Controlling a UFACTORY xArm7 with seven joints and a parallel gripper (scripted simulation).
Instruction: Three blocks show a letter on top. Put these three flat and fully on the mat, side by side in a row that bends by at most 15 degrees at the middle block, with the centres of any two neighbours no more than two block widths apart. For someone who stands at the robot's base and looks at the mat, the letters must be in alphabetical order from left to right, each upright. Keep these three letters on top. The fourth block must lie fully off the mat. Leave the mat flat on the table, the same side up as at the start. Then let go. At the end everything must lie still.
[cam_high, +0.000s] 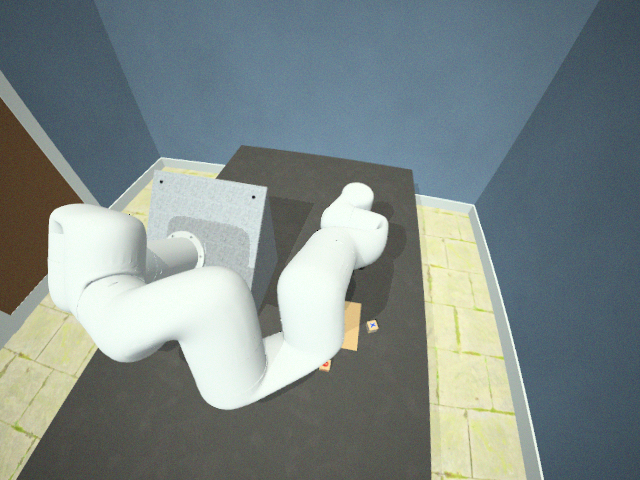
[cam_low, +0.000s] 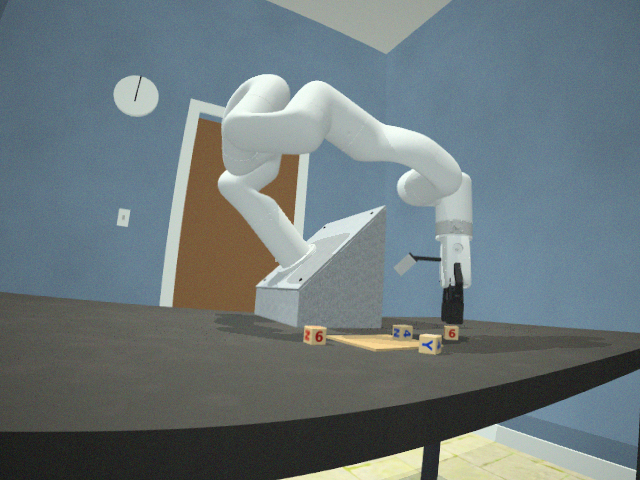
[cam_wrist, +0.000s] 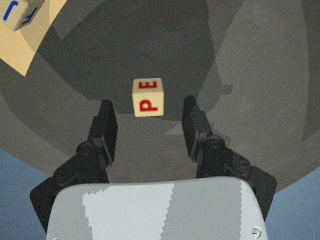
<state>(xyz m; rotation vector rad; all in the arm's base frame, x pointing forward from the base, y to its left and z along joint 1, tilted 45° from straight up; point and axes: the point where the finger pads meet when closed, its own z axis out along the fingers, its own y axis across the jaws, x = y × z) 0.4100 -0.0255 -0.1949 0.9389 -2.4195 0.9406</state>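
Note:
A wooden block with a red P on top (cam_wrist: 147, 96) lies on the dark table, off the mat; in the exterior view it shows a red 6 on its side (cam_low: 450, 332). My gripper (cam_wrist: 148, 111) (cam_low: 452, 319) is open and hangs just above this block, one finger on each side. The tan mat (cam_low: 361, 340) (cam_high: 354, 315) lies flat. A block with blue marks (cam_low: 402, 331) sits at the mat's far side. A block with a blue Y on its side (cam_low: 430, 343) (cam_wrist: 22, 8) is by the mat's edge. A block with red marks (cam_low: 314, 334) (cam_high: 325, 365) lies off the mat.
The grey wedge-shaped robot base (cam_low: 336, 279) (cam_high: 211, 227) stands behind the mat. A block with a blue X on top (cam_high: 372, 326) lies just off the mat's side. The arm hides the gripper and part of the mat in the top view.

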